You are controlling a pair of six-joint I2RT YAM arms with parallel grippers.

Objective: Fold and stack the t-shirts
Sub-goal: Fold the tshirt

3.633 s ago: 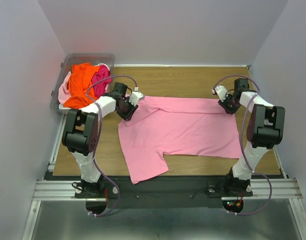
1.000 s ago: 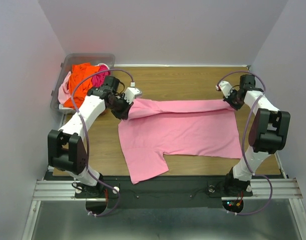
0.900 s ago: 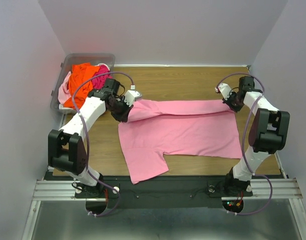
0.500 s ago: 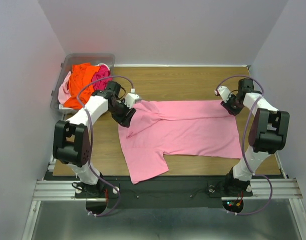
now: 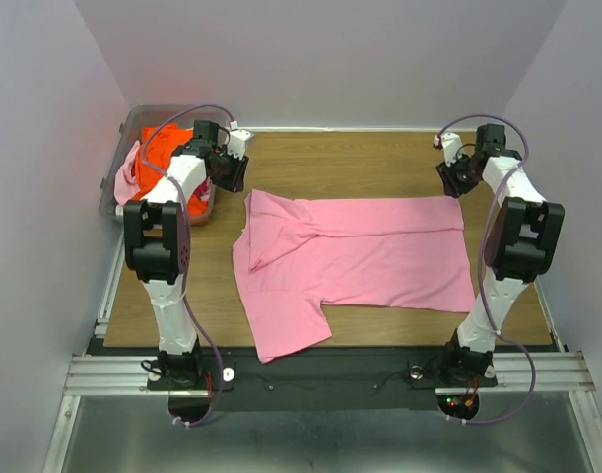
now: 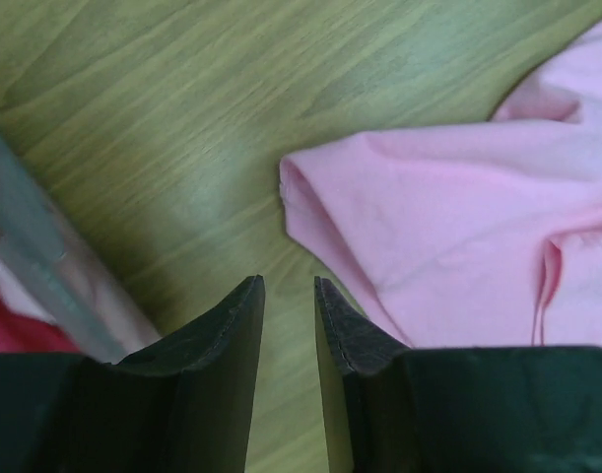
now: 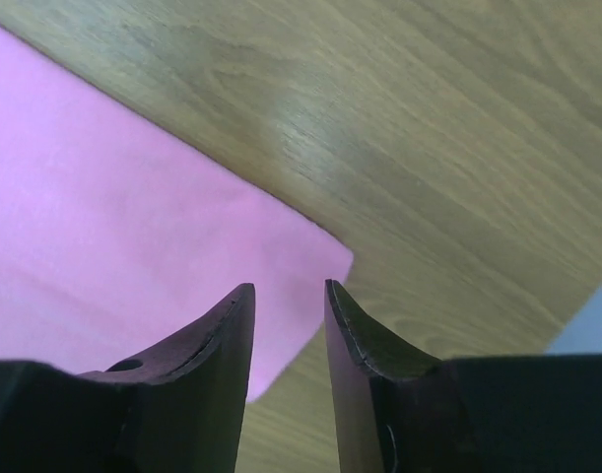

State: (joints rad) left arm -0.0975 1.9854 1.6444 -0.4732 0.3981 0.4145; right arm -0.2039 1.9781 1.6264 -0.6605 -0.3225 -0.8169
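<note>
**Now then: one shirt laid out, far side folded in**

Plainly you are between grips. The light pink t-shirt (image 5: 355,251) lies spread sideways on the surface (image 5: 330,158), hem to the right, with its far-left sleeve doubled over and rumpled.

Your left jaws hang over bare wood between that sleeve and the clear bin (image 5: 133,123). They stand a narrow slit apart and hold nothing. Your right jaws sit above the shirt's far-right corner, parted about as little and equally empty.

The orange shirt (image 5: 167,148) and the other pink ones wait heaped in the bin.

By my reading, the next move calls for flattening the bunched sleeve, then pinching both far corners together — low enough to catch both layers.

No brand, label or writing can be read anywhere.
</note>
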